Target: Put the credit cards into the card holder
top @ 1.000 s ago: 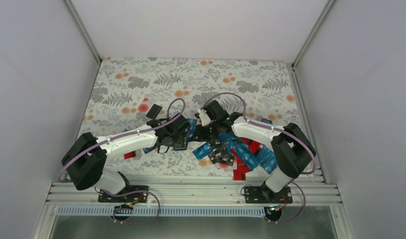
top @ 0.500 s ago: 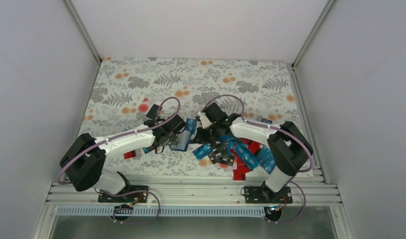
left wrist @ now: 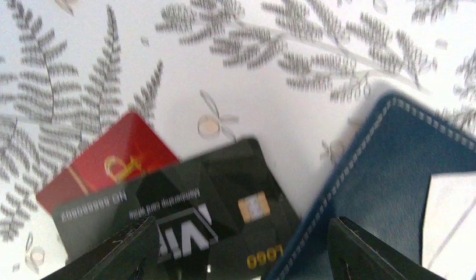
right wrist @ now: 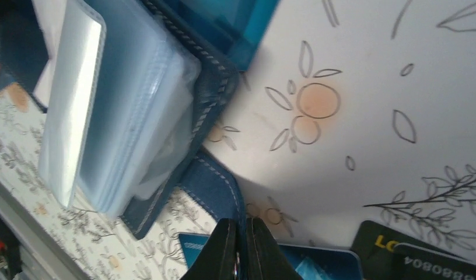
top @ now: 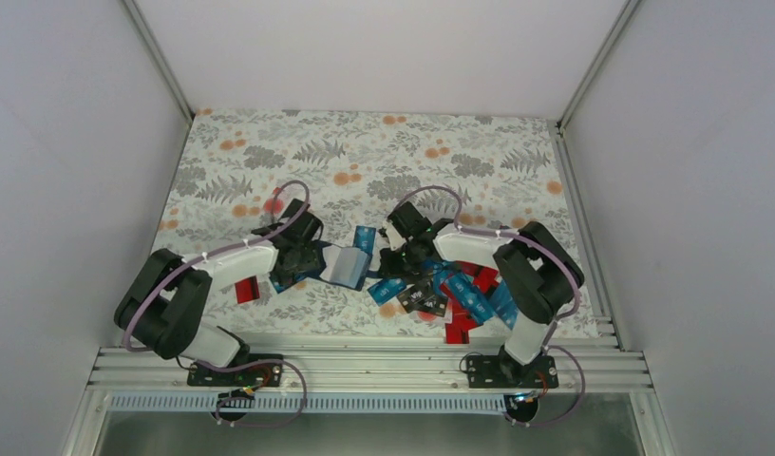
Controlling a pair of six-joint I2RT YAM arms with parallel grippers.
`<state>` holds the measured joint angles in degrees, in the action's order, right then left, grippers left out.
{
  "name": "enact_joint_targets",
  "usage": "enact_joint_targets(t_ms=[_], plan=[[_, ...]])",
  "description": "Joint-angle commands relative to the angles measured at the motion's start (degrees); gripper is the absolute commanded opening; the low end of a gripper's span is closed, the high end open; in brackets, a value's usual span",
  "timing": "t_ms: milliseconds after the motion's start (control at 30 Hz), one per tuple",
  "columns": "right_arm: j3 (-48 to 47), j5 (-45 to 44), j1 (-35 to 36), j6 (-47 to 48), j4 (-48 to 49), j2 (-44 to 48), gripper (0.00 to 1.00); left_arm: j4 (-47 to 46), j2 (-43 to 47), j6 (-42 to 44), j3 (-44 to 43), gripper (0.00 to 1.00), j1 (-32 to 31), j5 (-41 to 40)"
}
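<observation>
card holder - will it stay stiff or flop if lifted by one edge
Probably floppy: the card holder lies open, clear sleeves fanned apart, so they'd likely swing. Its stitched cover bends at one flap, so it may fold.

Glossy plastic cards (left wrist: 195, 216), stitched leathery holder (left wrist: 387, 175)

Just beyond my left fingers (left wrist: 122, 251) lies a black card (left wrist: 183, 204), upside down to me. It has big white letters that look like "VI", a yellow word like "LOGO" beside the chip, and a blurred white row of digits, mostly eights. The red card (left wrist: 107, 163) past it bears a gold emblem I cannot read. Right of my right fingers (right wrist: 227, 251), a second black card (right wrist: 378, 242) shows yellow "LO". A third black card (right wrist: 440, 262) has white digits, roughly "408880804".
</observation>
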<state>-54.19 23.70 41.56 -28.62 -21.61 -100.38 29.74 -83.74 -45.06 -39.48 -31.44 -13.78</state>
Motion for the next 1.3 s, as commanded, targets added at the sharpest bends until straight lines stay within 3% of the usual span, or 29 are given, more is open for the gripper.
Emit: enact_joint_targets(t_ms=[0, 233, 533, 767, 1000, 1267], plan=[[-0.63, -1.65, -1.02, 1.47, -0.61, -2.68, 0.04, -5.43, -3.47, 2.34, 3.58, 0.72, 4.3, 8.03], [-4.54, -0.76, -1.13, 3.09, -3.5, -2.88, 0.08, -6.27, 0.36, 7.05, 2.23, 0.72, 3.98, 11.18], [-9.88, -1.69, -1.13, 4.01, -10.22, 2.09, 0.45, -7.41, 1.73, 8.17, 3.91, 0.68, 3.75, 12.33], [-13.12, 3.94, -1.13, 2.27, -11.19, 4.66, 0.67, -7.95, 4.01, 7.71, 4.57, 0.65, 3.21, 13.05], [-11.62, 13.21, -0.6, -2.45, -3.15, 3.01, 0.68, -7.99, 4.56, 7.74, 4.55, 0.64, 2.57, 13.2], [-11.99, 16.46, -0.26, -6.55, 2.05, -3.75, 0.65, -8.83, 4.7, 7.46, 5.15, 0.58, 1.93, 13.47]])
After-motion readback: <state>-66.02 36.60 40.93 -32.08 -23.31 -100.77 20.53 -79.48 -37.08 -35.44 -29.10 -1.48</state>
